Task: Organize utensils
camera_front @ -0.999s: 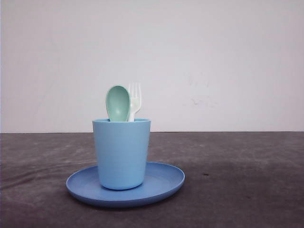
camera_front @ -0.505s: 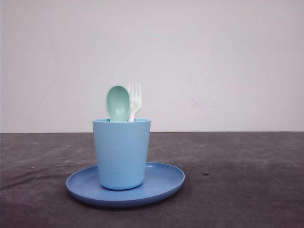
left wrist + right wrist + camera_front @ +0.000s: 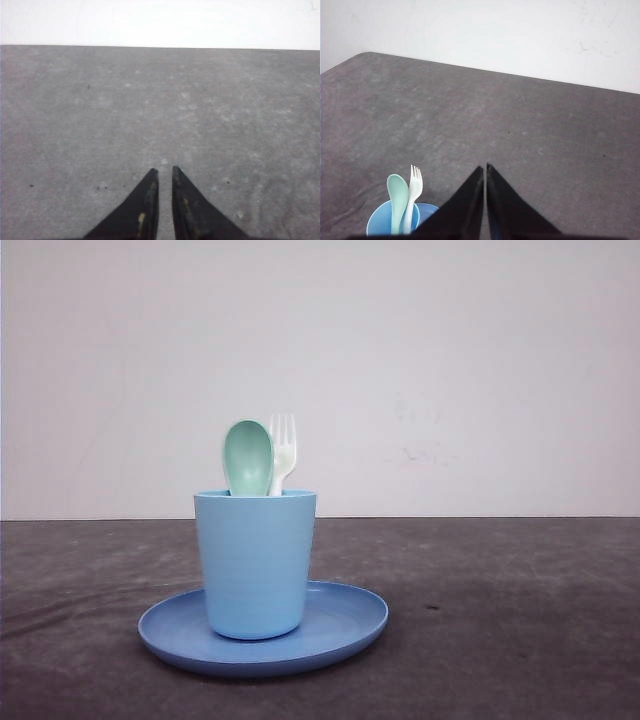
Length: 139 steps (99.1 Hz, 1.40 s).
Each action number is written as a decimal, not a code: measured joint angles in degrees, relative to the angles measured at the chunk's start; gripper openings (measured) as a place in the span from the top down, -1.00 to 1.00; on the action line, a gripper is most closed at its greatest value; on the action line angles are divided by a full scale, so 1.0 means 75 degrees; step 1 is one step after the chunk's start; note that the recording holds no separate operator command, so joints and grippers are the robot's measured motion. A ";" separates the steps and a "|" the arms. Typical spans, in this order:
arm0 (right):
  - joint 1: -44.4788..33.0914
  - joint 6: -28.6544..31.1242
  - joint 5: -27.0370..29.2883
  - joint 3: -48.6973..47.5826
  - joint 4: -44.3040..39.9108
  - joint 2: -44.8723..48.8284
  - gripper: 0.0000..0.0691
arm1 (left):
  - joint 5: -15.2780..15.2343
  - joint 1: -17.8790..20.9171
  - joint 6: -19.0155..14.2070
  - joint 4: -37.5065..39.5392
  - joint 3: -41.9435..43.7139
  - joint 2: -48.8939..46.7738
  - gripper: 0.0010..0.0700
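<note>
plate (image 3: 340, 625): lower left of front view, on grey table (image 3: 520, 620)
cup (image 3: 255, 560): upright on plate
spoon (image 3: 248, 458): in cup, bowl up
fork (image 3: 283, 448): in cup, just right of spoon, tines up
left gripper (image 3: 162, 172): fingers nearly pressed together, holding nothing
right gripper (image 3: 485, 167): fingers pressed together, holding nothing

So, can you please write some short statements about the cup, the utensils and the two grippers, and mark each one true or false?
1. The spoon and fork stand in the cup. True.
2. The cup stands on the bare table. False: it stands on the plate.
3. The right gripper is shut on the fork. False: it is shut on nothing.
4. The left gripper holds nothing. True.
5. The fork is mint green. False: it is white.
</note>
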 joint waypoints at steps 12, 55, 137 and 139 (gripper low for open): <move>0.0000 0.0000 -0.0003 0.0000 0.0000 0.0000 0.98 | 0.0000 0.0003 0.0023 0.0000 0.0000 0.0000 0.96; 0.0000 0.0000 0.0000 0.0000 0.0000 0.0000 0.98 | 0.0000 0.0003 0.0079 0.0000 0.0000 0.0000 0.96; -0.4727 -0.2203 -0.1667 -0.0041 0.1341 0.0003 0.98 | 0.0000 0.0003 0.0079 0.0000 0.0000 0.0000 0.96; -0.5015 -0.2238 -0.1839 -0.0079 0.1390 0.0000 0.98 | 0.0000 0.0003 0.0079 0.0000 0.0000 0.0000 0.96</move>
